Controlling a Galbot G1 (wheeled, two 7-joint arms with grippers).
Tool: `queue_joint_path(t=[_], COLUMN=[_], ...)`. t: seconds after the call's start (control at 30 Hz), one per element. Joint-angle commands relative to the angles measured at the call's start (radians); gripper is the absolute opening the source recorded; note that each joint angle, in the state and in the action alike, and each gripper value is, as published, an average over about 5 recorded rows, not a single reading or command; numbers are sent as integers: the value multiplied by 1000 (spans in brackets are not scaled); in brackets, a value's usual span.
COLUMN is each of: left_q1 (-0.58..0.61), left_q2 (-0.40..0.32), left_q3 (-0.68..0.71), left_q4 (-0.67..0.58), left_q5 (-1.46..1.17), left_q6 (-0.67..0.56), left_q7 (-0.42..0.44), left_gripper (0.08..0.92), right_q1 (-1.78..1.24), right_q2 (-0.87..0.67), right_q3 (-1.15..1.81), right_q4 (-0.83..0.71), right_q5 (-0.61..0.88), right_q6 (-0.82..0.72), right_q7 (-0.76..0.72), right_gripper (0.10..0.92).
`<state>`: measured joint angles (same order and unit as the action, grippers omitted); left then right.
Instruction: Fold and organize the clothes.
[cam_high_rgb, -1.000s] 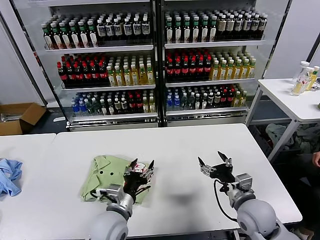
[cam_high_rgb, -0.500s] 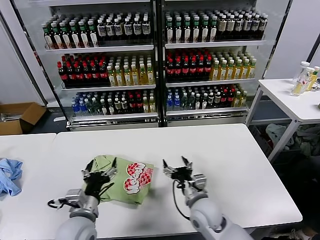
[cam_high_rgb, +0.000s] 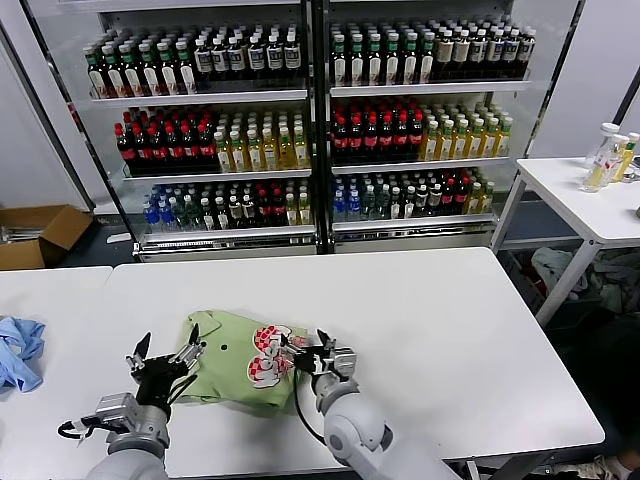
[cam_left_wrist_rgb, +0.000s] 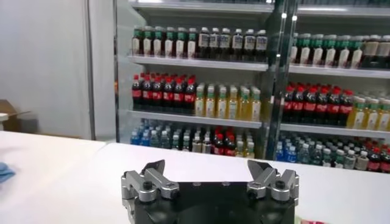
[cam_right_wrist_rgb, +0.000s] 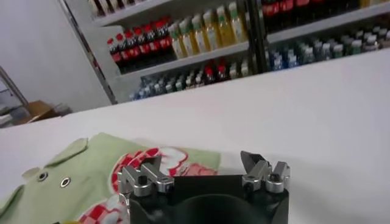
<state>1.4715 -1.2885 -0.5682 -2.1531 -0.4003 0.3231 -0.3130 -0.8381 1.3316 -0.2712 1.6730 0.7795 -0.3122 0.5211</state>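
Note:
The clothes are one light green T-shirt (cam_high_rgb: 225, 372), lying folded on the white table (cam_high_rgb: 430, 330) with its red-and-white print (cam_high_rgb: 266, 366) facing up at its right end. My left gripper (cam_high_rgb: 168, 352) stands open high above the table by the shirt's left edge, holding nothing. My right gripper (cam_high_rgb: 303, 346) is open at the shirt's right edge, beside the print. In the right wrist view the shirt (cam_right_wrist_rgb: 85, 173) and the print (cam_right_wrist_rgb: 131, 161) lie just beyond the open right gripper (cam_right_wrist_rgb: 201, 159). In the left wrist view, only bare table lies past the open left gripper (cam_left_wrist_rgb: 206, 165).
A light blue cloth (cam_high_rgb: 20, 352) lies on the separate table at the left. Drink shelves (cam_high_rgb: 310, 120) stand behind the table, with a cardboard box (cam_high_rgb: 40, 232) on the floor at the left. Another table (cam_high_rgb: 590, 195) with bottles is at the far right.
The left gripper opened fully and moved left from the print to the shirt's left edge. The right gripper crossed the table leftward to the shirt's right edge. The print now faces up.

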Motion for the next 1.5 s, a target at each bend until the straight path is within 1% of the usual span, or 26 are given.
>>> queue_joint_path(t=[0.03,0.27,0.5,0.6,0.73,0.8,1.0,1.23,1.3,1.4,1.47,1.5], left_q1=[25,31,33,31,30,31,36,52,57,65,73,77], left_q2=[0,-1,1,1,5,6,8,9,12,13,12,12], left_q3=[-32,-33,-35,-34,-34,-34,-27,-14,-10,-4,-3,-3], left_q4=[-9,-15,-9,-4,-3,-4,-3,-15,-18,-23,-30,-34], left_q5=[-4,-1,-2,-2,-1,-2,-2,6,12,33,47,51], left_q6=[-8,-10,-14,-15,-16,-18,-20,-17,-17,-19,-21,-22], left_q7=[-6,-7,-7,-7,-7,-6,-5,-2,-2,-1,0,0], left_gripper=[823,823,823,823,823,823,823,823,823,823,823,823], right_q1=[37,53,101,132,193,232,319,311,302,271,222,193], right_q2=[48,28,3,-17,-83,-126,-249,-348,-358,-358,-366,-375], right_q3=[-51,-57,-41,-33,-15,-6,34,107,118,141,176,196], right_q4=[-55,-55,-93,-118,-142,-147,-187,-235,-244,-249,-218,-190], right_q5=[123,119,88,51,-4,-17,-86,-297,-322,-350,-369,-372], right_q6=[-19,-23,-98,-128,-169,-189,-223,-191,-151,-48,28,57], right_q7=[64,62,24,-17,-104,-156,-308,-482,-505,-510,-499,-492], right_gripper=[757,559,359,281,170,135,123,123,123,125,136,154])
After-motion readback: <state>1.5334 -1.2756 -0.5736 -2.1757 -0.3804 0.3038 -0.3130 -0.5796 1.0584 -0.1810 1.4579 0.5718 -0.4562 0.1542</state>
